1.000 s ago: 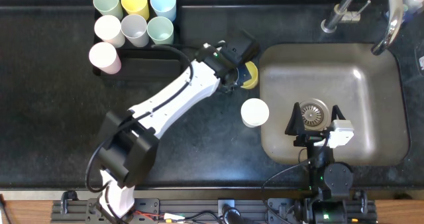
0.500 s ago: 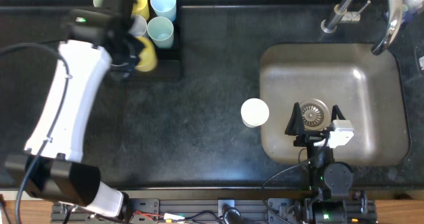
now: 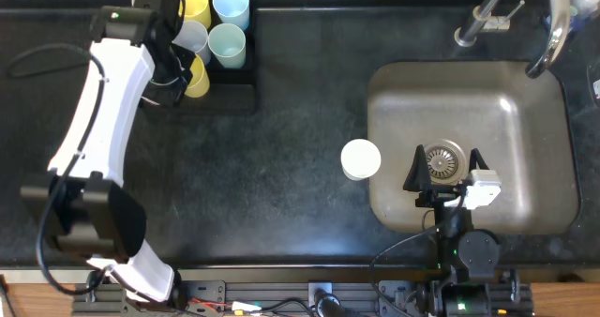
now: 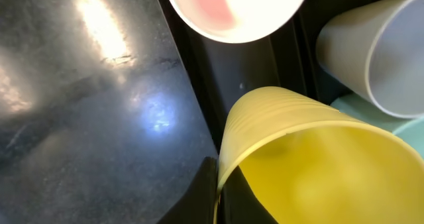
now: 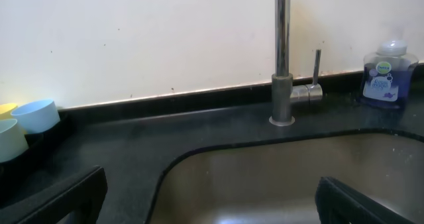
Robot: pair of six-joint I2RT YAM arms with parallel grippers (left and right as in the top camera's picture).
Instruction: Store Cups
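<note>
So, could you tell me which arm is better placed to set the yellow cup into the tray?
Left. The left gripper holds the yellow cup at the black tray beside the pink cup; the right gripper sits open over the sink, far away.

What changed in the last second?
The left gripper swung the yellow cup from beside the sink over to the cup tray at the counter's far left, fingers staying shut on it. The white cup and the open right gripper stayed put.
</note>
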